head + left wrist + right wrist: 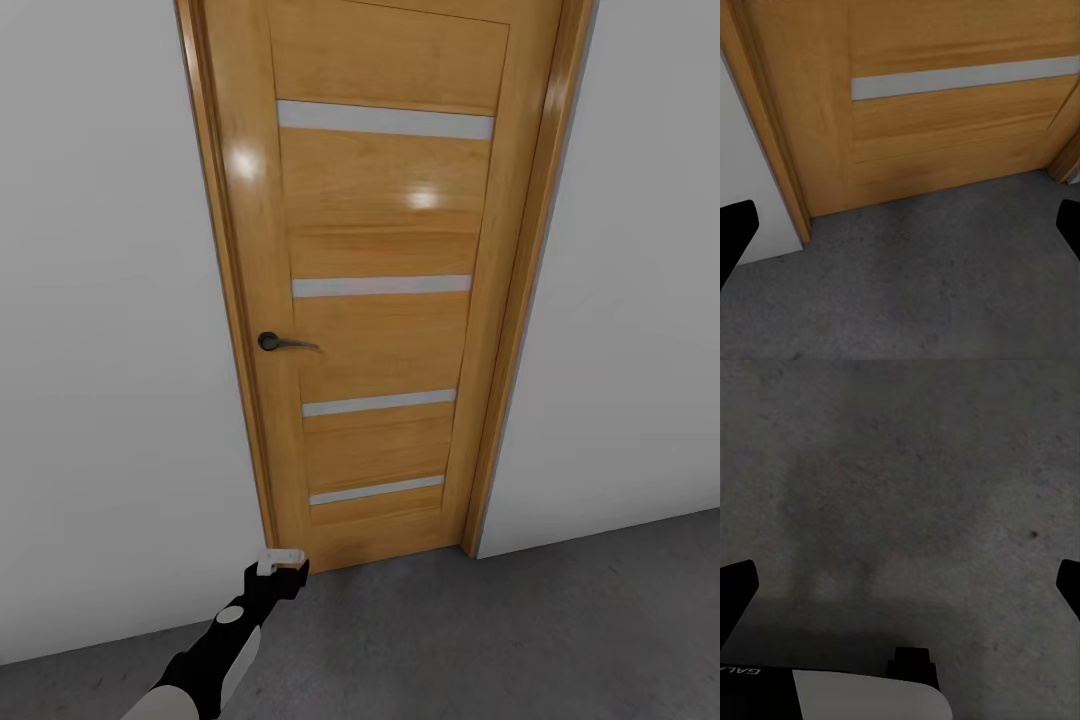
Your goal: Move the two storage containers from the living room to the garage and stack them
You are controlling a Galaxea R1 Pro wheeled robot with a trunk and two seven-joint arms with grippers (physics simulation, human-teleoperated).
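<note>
The two storage containers are out of view. I face a closed wooden door (pixel 385 280) with frosted strips and a dark lever handle (pixel 285 343). My left gripper (pixel 281 559) is held low, close to the door's bottom corner on the handle side. In the left wrist view this gripper (pixel 900 232) is open, its dark fingertips (pixel 735 232) far apart, with nothing between them. My right gripper (pixel 900 585) is open too, pointing down at bare concrete floor (pixel 915 487).
Pale grey walls (pixel 100 350) flank the door frame (pixel 515 300) on both sides. Rough dark-grey concrete floor (pixel 500 640) stretches from the door's foot toward me. A white and black part of my own body (pixel 847 694) shows in the right wrist view.
</note>
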